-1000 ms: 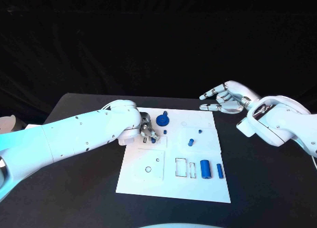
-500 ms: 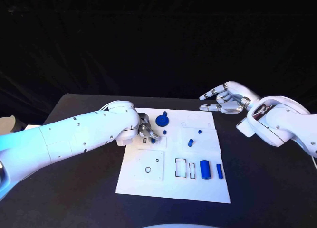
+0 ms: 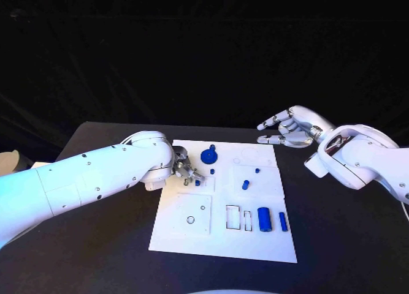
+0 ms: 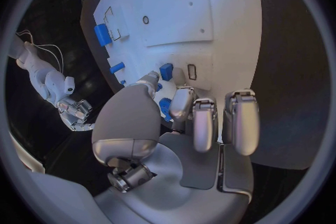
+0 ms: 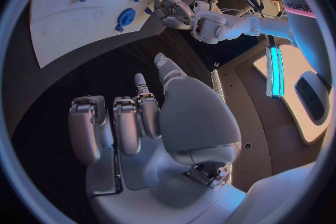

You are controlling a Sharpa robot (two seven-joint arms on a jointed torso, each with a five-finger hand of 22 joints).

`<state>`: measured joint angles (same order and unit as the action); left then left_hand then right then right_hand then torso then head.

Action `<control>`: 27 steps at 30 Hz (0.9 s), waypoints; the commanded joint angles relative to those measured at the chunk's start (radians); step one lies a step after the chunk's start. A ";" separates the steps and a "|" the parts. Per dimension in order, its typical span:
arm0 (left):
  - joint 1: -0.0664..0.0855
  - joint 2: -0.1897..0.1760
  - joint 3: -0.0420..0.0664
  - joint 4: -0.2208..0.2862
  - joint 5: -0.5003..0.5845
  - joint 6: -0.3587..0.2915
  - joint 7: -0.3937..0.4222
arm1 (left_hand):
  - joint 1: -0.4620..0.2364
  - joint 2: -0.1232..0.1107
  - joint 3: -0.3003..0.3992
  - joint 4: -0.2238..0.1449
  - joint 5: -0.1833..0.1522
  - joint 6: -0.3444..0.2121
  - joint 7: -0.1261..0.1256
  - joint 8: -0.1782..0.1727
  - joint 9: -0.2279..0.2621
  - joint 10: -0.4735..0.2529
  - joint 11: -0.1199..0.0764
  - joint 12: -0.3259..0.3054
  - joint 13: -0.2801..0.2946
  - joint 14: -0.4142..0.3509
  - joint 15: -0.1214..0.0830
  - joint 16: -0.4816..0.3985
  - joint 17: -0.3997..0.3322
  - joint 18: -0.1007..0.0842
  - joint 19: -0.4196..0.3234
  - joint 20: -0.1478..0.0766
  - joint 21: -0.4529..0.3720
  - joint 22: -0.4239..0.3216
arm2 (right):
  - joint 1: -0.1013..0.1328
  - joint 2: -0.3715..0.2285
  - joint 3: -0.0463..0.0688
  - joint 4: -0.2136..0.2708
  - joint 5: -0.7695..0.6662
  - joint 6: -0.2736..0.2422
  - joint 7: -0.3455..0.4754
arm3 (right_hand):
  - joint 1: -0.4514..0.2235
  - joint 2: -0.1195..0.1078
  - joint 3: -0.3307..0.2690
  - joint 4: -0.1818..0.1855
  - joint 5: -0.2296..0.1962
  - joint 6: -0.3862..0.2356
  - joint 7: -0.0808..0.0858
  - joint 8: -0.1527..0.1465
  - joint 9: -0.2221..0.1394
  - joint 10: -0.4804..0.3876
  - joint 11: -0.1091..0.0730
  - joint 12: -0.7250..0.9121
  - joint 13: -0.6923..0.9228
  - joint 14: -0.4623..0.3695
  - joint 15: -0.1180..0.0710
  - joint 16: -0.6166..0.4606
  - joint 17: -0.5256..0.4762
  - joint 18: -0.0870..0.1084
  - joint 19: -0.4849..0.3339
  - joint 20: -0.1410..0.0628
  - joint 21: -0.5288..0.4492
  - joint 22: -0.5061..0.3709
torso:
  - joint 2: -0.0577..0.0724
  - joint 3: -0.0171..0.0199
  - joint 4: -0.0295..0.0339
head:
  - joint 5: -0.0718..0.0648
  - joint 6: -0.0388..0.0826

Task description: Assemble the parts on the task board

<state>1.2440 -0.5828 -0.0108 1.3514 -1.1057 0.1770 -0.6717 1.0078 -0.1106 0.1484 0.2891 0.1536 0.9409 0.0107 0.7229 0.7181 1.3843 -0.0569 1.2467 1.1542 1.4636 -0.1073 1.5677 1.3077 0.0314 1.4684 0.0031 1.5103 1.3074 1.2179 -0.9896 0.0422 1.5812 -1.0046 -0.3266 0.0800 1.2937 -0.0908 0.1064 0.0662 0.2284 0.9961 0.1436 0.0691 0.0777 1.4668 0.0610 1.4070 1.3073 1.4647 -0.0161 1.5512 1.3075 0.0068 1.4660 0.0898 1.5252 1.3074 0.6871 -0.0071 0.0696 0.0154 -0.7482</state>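
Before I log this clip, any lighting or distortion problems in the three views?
Head view: dark background, task board evenly lit, left arm tinted cyan. Left wrist view: fisheye bends the board's edges; left hand blocks part of it. Right wrist view: cyan glare strip beside the right hand.

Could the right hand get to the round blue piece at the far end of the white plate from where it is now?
Probably yes. The right hand hangs open above the table just off the task board's far right corner, and nothing lies between it and the round blue piece. The left hand works nearby, so they could crowd each other.
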 commanded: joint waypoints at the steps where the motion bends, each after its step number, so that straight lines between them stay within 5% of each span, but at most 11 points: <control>1: 0.016 -0.013 0.015 0.017 0.037 -0.019 -0.001 | 0.001 0.011 -0.018 0.000 -0.003 -0.016 0.002 -0.005 -0.003 -0.018 0.003 -0.018 -0.020 0.107 -0.003 0.003 0.263 -0.009 0.069 -0.005 -0.004 0.170 | -0.001 0.002 -0.001 -0.004 -0.003 0.006 0.000 | -0.003 0.000 -0.008 0.002 0.005 0.004 0.001 -0.001 0.001 0.033 -0.003 -0.003 0.180 0.096 0.001 -0.004 0.221 0.016 0.054 0.000 -0.004 0.167 | 0.000 0.0007 -0.0002 | 0.001 0.005; 6: 0.058 -0.033 0.034 0.005 0.061 0.046 -0.002 | 0.010 0.014 -0.073 0.000 -0.036 -0.062 0.022 -0.034 -0.017 -0.066 0.020 -0.071 -0.085 0.107 0.010 0.003 0.263 -0.002 0.056 0.006 -0.028 0.138 | -0.001 0.004 -0.003 -0.010 -0.001 0.007 0.000 | -0.003 0.000 -0.008 0.003 0.005 0.004 0.001 -0.001 0.001 0.033 -0.003 -0.004 0.180 0.096 0.001 -0.004 0.221 0.016 0.054 0.000 -0.004 0.167 | 0.000 0.0016 -0.0003 | 0.003 0.009; 13: 0.102 -0.022 0.040 -0.081 0.066 0.109 -0.001 | 0.062 0.034 -0.133 0.001 -0.051 -0.098 0.054 -0.115 -0.084 -0.086 0.047 -0.081 -0.107 0.107 0.035 0.003 0.263 0.000 0.051 0.029 -0.037 0.129 | -0.001 0.007 -0.005 -0.014 -0.001 0.008 -0.001 | -0.003 0.000 -0.008 0.003 0.005 0.004 0.001 -0.001 0.001 0.033 -0.003 -0.004 0.180 0.096 0.001 -0.004 0.221 0.016 0.054 0.000 -0.004 0.167 | 0.003 0.0000 0.0003 | 0.001 0.014; 20: 0.109 0.020 0.036 -0.168 0.065 0.099 0.016 | 0.094 0.052 -0.151 -0.002 -0.045 -0.084 0.057 -0.135 -0.109 -0.085 0.051 -0.076 -0.107 0.107 0.038 0.003 0.263 0.000 0.052 0.035 -0.035 0.133 | -0.001 0.010 -0.005 -0.016 0.000 0.009 0.000 | -0.003 0.000 -0.008 0.003 0.005 0.004 0.001 -0.001 0.001 0.033 -0.003 -0.004 0.180 0.096 0.001 -0.004 0.221 0.016 0.054 0.000 -0.004 0.167 | 0.002 -0.0010 0.0017 | 0.004 0.013; 27: 0.108 0.076 0.013 -0.260 0.046 0.140 0.024 | 0.115 0.066 -0.164 -0.002 -0.043 -0.062 0.054 -0.141 -0.124 -0.076 0.049 -0.065 -0.098 0.107 0.038 0.003 0.263 -0.001 0.054 0.035 -0.033 0.137 | -0.001 0.016 -0.005 -0.017 0.000 0.010 0.001 | -0.003 0.000 -0.008 0.003 0.005 0.004 0.001 -0.001 0.001 0.033 -0.003 -0.004 0.180 0.096 0.001 -0.004 0.221 0.016 0.054 0.000 -0.004 0.167 | 0.003 -0.0013 -0.0017 | 0.010 0.015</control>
<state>1.3519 -0.5159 0.0033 1.1040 -1.0522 0.2688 -0.6659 1.1157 -0.0424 -0.0114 0.2869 0.1072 0.8746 0.0641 0.5877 0.5948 1.3027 -0.0106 1.1766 1.0555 1.4637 -0.0748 1.5677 1.3075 0.0314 1.4665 0.0337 1.4791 1.3073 1.2174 -0.9758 0.0369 1.5644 -1.0034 -0.3261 0.0788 1.2938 -0.0908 0.1036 0.0690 0.2284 0.9961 0.1436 0.0691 0.0775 1.4668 0.0609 1.4071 1.3079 1.4647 -0.0161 1.5512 1.3073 0.0069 1.4660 0.0898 1.5252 1.3080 0.6892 -0.0081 0.0695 0.0225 -0.7340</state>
